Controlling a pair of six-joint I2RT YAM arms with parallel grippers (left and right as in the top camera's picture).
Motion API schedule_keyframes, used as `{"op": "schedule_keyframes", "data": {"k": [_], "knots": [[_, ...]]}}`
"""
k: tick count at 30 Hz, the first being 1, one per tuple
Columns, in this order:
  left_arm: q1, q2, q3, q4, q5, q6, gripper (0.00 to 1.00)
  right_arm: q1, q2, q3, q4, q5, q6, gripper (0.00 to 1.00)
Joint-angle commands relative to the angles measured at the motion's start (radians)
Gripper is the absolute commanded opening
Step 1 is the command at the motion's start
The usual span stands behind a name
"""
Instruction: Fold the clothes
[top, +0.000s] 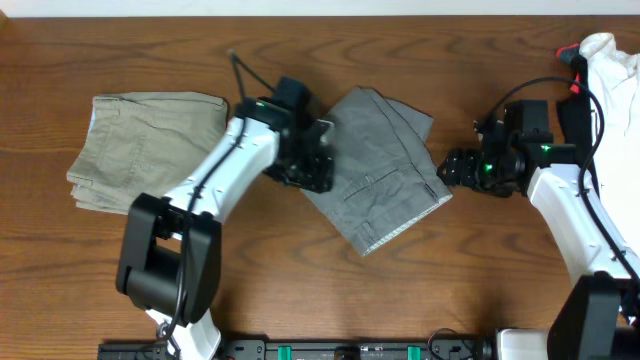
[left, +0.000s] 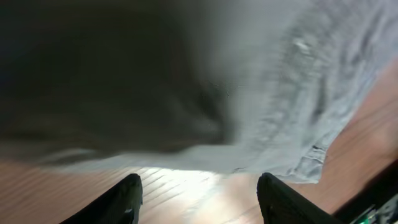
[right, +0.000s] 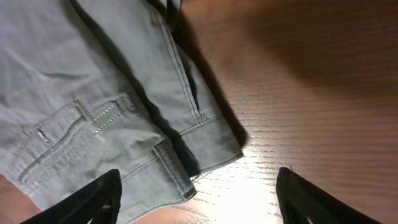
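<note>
The grey shorts (top: 380, 170) lie folded in half on the wooden table, centre, waistband toward the front right. My left gripper (top: 318, 172) is open and empty at the shorts' left edge; its view shows blurred grey fabric (left: 280, 93) just ahead of the open fingers (left: 199, 199). My right gripper (top: 452, 168) is open and empty just right of the waistband corner. Its view shows the waistband, a belt loop and a pocket (right: 112, 124) between and ahead of the spread fingers (right: 199, 199).
A folded beige-khaki pair of shorts (top: 140, 150) lies at the left. A white-and-black garment with a red bit (top: 605, 70) sits at the far right edge, behind my right arm. Bare wooden table (top: 330, 290) lies in front.
</note>
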Motion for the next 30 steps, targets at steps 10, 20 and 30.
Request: {"op": "schedule_keyframes", "data": {"k": [10,20,30], "knots": [[-0.057,0.005,0.014,-0.002,-0.127,-0.095,0.61,0.037,0.282,0.002,0.251,-0.196,-0.203,0.78],[-0.057,0.003,0.014,-0.003,-0.093,-0.095,0.61,0.085,0.286,0.002,0.121,-0.38,-0.292,0.37],[-0.058,-0.061,0.014,-0.019,0.001,-0.086,0.63,0.086,0.282,0.002,0.079,-0.61,-0.29,0.47]]}}
